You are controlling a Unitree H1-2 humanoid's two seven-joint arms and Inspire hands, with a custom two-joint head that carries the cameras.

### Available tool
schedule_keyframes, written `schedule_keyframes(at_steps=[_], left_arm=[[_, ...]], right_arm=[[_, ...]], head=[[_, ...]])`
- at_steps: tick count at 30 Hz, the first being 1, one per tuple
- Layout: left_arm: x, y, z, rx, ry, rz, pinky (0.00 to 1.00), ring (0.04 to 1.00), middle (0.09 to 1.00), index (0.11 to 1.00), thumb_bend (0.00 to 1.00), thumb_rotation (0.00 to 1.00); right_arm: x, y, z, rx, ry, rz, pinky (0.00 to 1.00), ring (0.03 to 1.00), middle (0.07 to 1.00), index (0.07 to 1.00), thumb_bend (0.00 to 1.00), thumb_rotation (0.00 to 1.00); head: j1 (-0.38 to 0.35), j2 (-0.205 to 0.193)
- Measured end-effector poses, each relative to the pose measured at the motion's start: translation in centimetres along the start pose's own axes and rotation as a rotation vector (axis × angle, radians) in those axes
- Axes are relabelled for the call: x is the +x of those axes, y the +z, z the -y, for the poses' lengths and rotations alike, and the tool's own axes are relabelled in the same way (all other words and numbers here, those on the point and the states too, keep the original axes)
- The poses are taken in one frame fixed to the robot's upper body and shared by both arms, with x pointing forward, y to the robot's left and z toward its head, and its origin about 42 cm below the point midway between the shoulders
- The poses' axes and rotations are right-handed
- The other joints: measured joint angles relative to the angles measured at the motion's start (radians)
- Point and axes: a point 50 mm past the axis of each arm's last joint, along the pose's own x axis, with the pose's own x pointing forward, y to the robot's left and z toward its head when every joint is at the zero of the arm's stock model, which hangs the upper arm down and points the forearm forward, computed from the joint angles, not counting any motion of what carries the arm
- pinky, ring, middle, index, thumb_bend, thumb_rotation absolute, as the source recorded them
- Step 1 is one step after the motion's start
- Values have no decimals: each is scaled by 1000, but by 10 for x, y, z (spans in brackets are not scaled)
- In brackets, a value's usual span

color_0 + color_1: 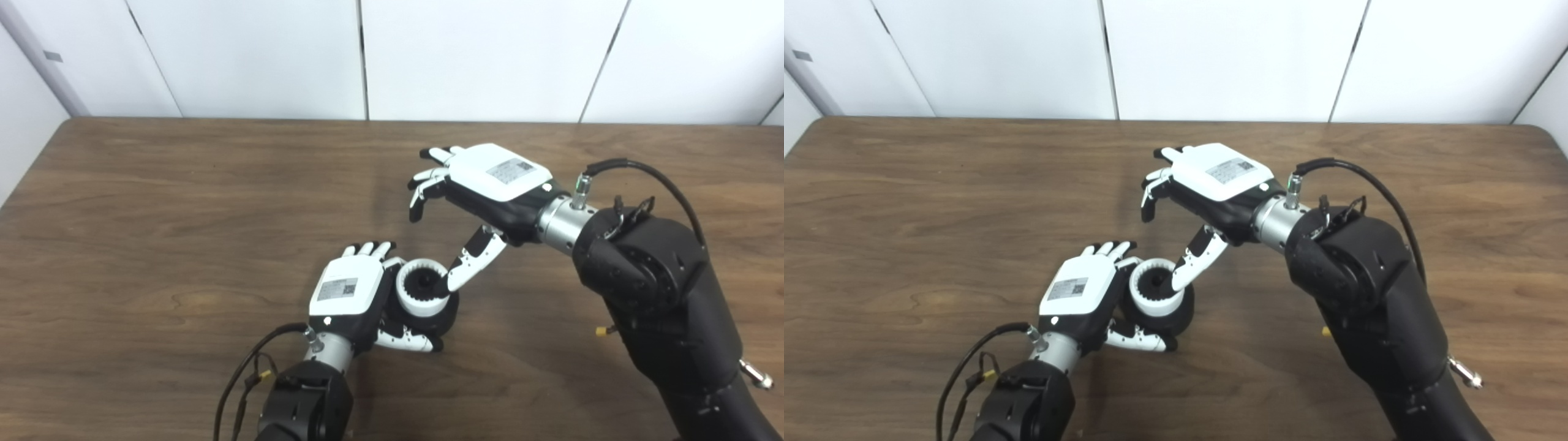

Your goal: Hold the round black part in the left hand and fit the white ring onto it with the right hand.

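- Bright, even overhead light; both views sharp.
- Soft shadows sit under the arms.
- Mild sheen on the table [184, 202] toward 12 o'clock.

A: Both head cameras look steeply down across the wooden table [153, 245] toward the white wall panels [245, 55] behind it.

B: Side by side, fairly near; they share nearly the whole tabletop, slightly offset.

Left hand [1082, 293]: we see it gripping the round black part [1176, 315], lower centre.
White ring [1155, 294]: seated on it.
Right hand [1213, 184]: spread, thumb inside ring.
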Motion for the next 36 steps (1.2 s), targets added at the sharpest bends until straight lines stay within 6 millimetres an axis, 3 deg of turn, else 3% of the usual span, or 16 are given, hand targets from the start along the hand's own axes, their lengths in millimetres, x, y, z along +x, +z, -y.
schedule_keyframes(at_steps=[6, 13, 27, 36], left_arm=[[-1, -1, -3, -9, -2, -7, 1000, 954, 935, 998, 1000, 392], [-4, -7, -8, -20, -2, -23, 1000, 945, 936, 1000, 1000, 441], [-2, -29, -17, -76, 58, -73, 1000, 953, 950, 1000, 1000, 473], [-4, -31, -43, -145, 56, -23, 1000, 962, 962, 1000, 1000, 506]], right_arm=[[2, -4, 0, 2, -2, -9, 1000, 1000, 864, 676, 1000, 437], [2, -5, 1, 0, -4, -13, 1000, 1000, 865, 677, 1000, 431], [3, -6, 1, 0, -2, -17, 1000, 1000, 869, 696, 1000, 444], [3, -7, 1, 2, -9, -18, 1000, 1000, 871, 701, 1000, 441]], head=[[9, -2], [14, -3], [11, -2], [15, -3]])
